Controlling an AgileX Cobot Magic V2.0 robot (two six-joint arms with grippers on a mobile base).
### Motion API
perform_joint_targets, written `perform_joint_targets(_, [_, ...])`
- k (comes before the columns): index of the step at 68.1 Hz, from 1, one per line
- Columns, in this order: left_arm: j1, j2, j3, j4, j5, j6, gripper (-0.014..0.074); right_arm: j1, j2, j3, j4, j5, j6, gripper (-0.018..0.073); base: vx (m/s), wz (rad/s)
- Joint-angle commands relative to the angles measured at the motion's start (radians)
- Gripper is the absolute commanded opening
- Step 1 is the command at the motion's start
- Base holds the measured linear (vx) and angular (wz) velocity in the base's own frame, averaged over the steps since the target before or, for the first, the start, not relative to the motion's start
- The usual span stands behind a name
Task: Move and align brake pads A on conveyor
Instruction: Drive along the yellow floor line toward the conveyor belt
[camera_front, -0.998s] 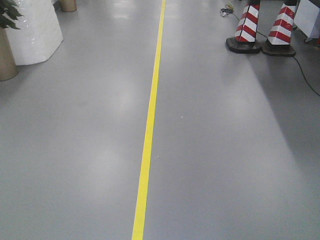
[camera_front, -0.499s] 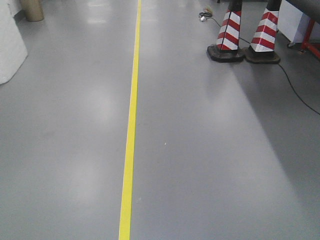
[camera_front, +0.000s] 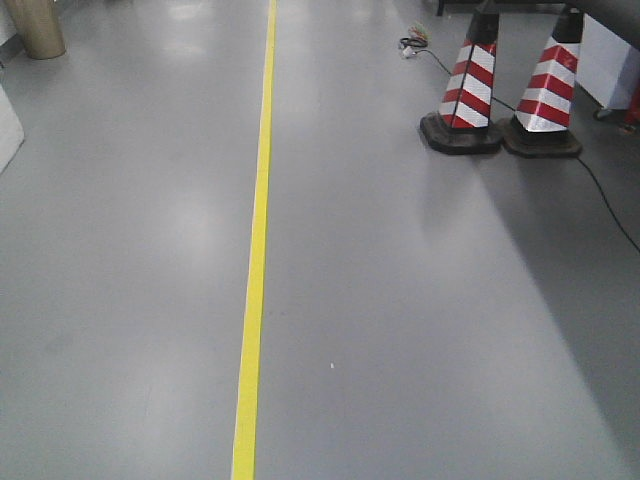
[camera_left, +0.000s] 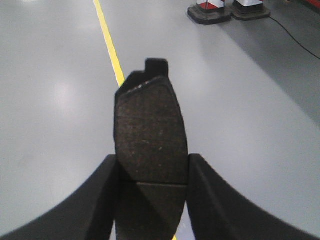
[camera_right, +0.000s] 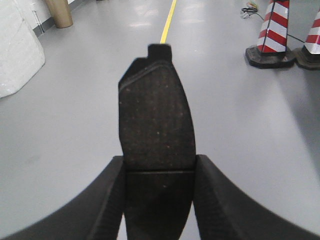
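In the left wrist view my left gripper (camera_left: 151, 172) is shut on a brake pad (camera_left: 150, 130), a dark curved oblong with a thin centre groove and a tab at its far end, held above the grey floor. My right gripper (camera_right: 159, 172) is likewise shut on a second brake pad (camera_right: 157, 120) of the same shape, sticking out forward between the black fingers (camera_right: 220, 200). The conveyor is out of view in every frame. The front view shows neither gripper nor any pad.
A yellow floor line (camera_front: 255, 250) runs ahead over the grey floor. Two red-and-white striped cones (camera_front: 465, 90) stand at the far right with a black cable (camera_front: 600, 200) trailing past them. A tan cylinder (camera_front: 35, 25) stands far left.
The front view has shifted: the cones have come nearer and moved right, the white object at the left has slid almost out of frame, and the yellow line has drifted left.
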Motion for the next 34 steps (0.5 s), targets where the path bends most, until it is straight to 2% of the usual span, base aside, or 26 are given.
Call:
perform_joint_targets(1, [-0.004,0.015,-0.027,-0.002,-0.099,-0.006,-0.0006,-0.005,0.008,-0.032,-0.008,-0.096,-0.01,-0.0004,0.73,0.08])
perform_joint_targets(34, [-0.004,0.015,-0.027,-0.002,-0.099,-0.006,-0.0006,-0.005,0.008,-0.032,-0.008,-0.096,-0.01,-0.0004,0.7,0.04])
